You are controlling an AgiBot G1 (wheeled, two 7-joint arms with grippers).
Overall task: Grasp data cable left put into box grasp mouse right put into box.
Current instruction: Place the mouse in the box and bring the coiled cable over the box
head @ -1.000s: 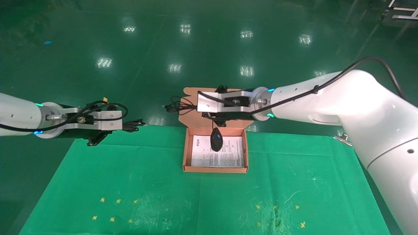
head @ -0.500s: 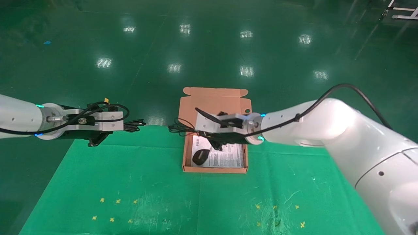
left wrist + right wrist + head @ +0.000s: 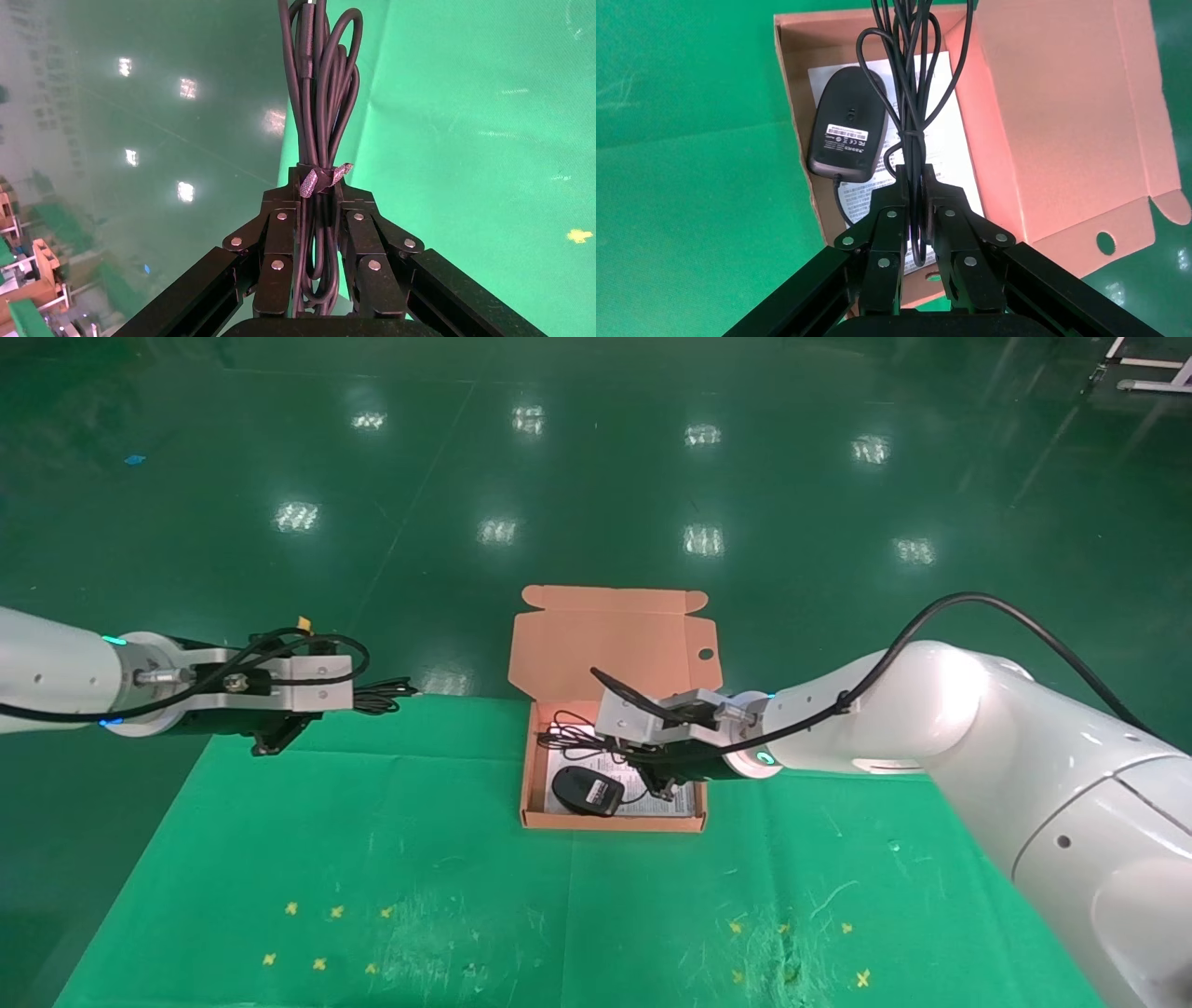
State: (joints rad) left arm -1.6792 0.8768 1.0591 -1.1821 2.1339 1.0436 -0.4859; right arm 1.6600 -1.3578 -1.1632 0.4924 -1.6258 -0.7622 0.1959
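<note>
The salmon-orange box (image 3: 615, 821) stands open at the table's far middle, its lid (image 3: 610, 640) folded back. The black mouse (image 3: 587, 792) lies upside down inside it on the white sheet, label up, and shows in the right wrist view (image 3: 849, 126). My right gripper (image 3: 663, 782) hangs low over the box, shut on the bundled mouse cord (image 3: 914, 84); its fingertips (image 3: 914, 179) are beside the mouse. My left gripper (image 3: 346, 695) is at the table's far left edge, shut on the data cable (image 3: 382, 696). The tied loops (image 3: 320, 105) stick out beyond the fingers (image 3: 318, 193).
The table is covered by a green cloth (image 3: 372, 859) with small yellow cross marks near the front. The cloth's far edge runs just behind the box, and a glossy green floor (image 3: 596, 477) lies beyond it. A white printed sheet (image 3: 954, 140) lines the box floor.
My right arm has come down and nearer with the mouse cord; the mouse, which hung over the box, now lies upside down inside. The left arm has not moved.
</note>
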